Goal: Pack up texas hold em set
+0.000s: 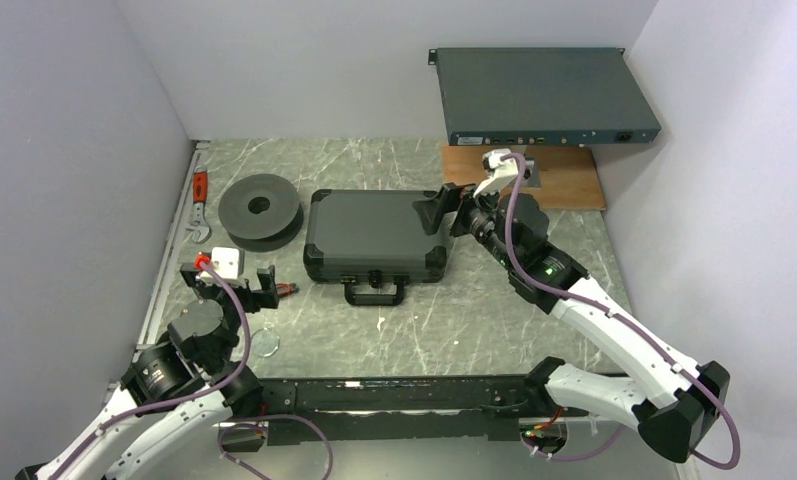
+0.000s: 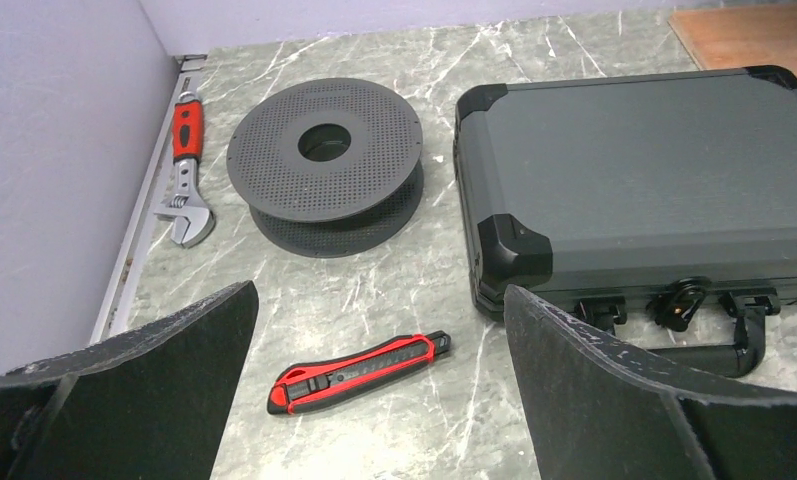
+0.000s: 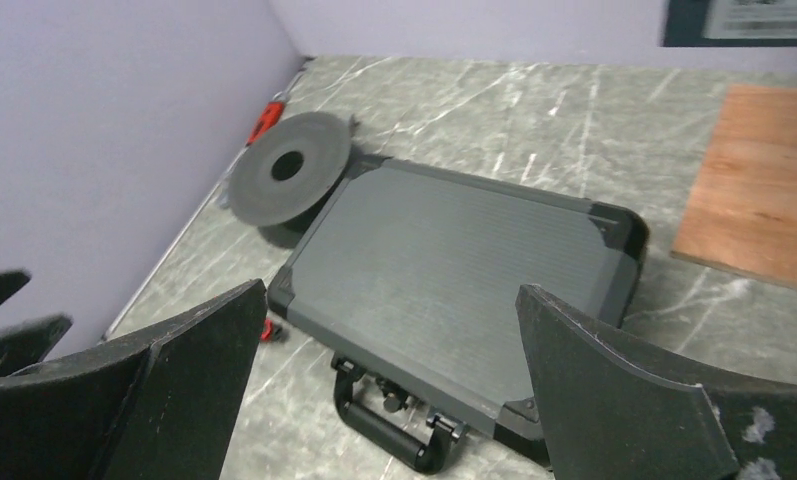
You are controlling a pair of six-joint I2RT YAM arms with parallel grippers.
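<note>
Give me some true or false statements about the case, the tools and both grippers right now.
1. The briefcase stands open. False: its lid is shut and it lies flat.
2. The spool sits left of the briefcase, apart from it. True.
3. The left gripper holds the utility knife. False: it is open and empty; the knife lies on the table.
4. The wrench lies beside the left wall. True.
5. The right gripper is open and empty. True.
</note>
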